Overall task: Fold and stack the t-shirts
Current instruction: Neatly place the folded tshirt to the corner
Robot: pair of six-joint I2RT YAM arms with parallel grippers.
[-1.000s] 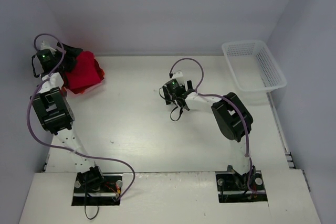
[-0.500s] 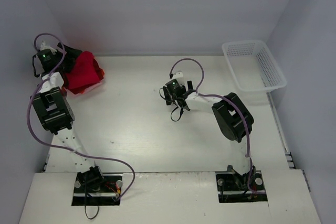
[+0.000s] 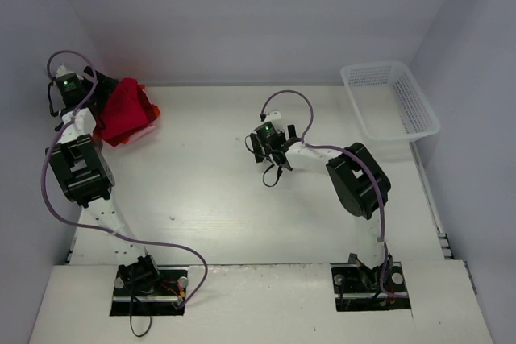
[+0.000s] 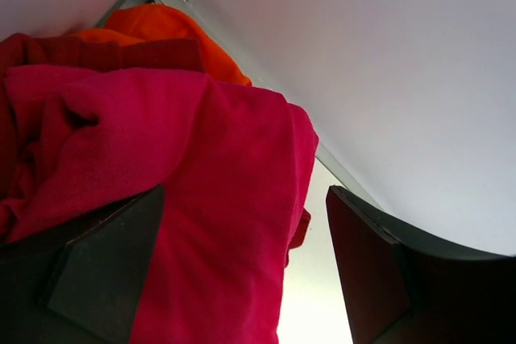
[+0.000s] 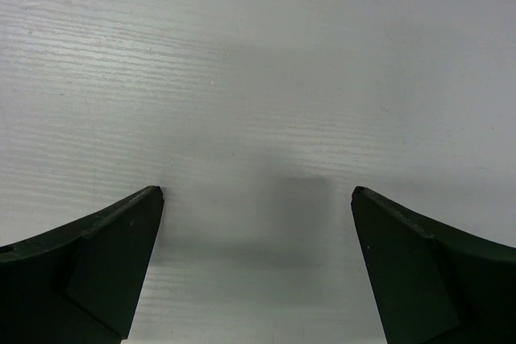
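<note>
The red t-shirts (image 3: 125,110) lie as a crumpled bundle in the table's far left corner. In the left wrist view the bundle (image 4: 161,159) fills about the left half of the frame, with a darker red fold and an orange-red piece (image 4: 177,30) behind it. My left gripper (image 3: 107,101) is at the bundle's left side. Its jaws (image 4: 243,191) are wide open: the cloth lies against the left finger (image 4: 105,271), with a gap before the right finger (image 4: 379,271). My right gripper (image 3: 274,168) is open and empty over the bare table middle (image 5: 256,191).
A white mesh basket (image 3: 427,118) stands at the far right corner. The back wall runs just behind the shirt bundle, and the left wall is beside my left arm (image 3: 76,167). The table's right edge has a metal rail (image 3: 435,215).
My left wrist has shifted slightly left and back, and the red bundle has moved a little with it. The right arm has barely moved.
</note>
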